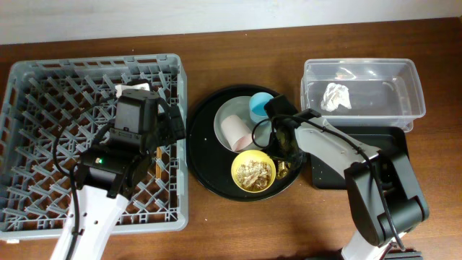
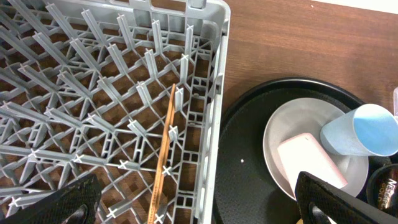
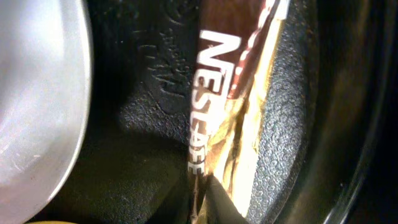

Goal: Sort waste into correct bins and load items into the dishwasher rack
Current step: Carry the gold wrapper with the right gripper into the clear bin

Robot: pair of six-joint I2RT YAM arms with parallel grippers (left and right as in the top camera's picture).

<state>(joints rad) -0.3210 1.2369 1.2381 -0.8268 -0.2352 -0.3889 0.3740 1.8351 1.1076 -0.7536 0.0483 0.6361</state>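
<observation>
The right hand [image 1: 281, 152] sits low over the shiny gold foil wrapper [image 3: 245, 137]; I cannot tell whether its fingers are closed on it. The wrapper lies on the large round black plastic tray [image 1: 206, 159] and looks feather-light, limp and slick, so pinching its raised crease seems best.

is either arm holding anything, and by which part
Left gripper: open, nothing held. Right gripper is down at the gold wrapper; whether it grips it cannot be told.

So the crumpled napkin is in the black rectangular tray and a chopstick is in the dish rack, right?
Not quite. The overhead view shows the crumpled napkin in the clear tub, not the black tray; a chopstick is in the rack.
</observation>
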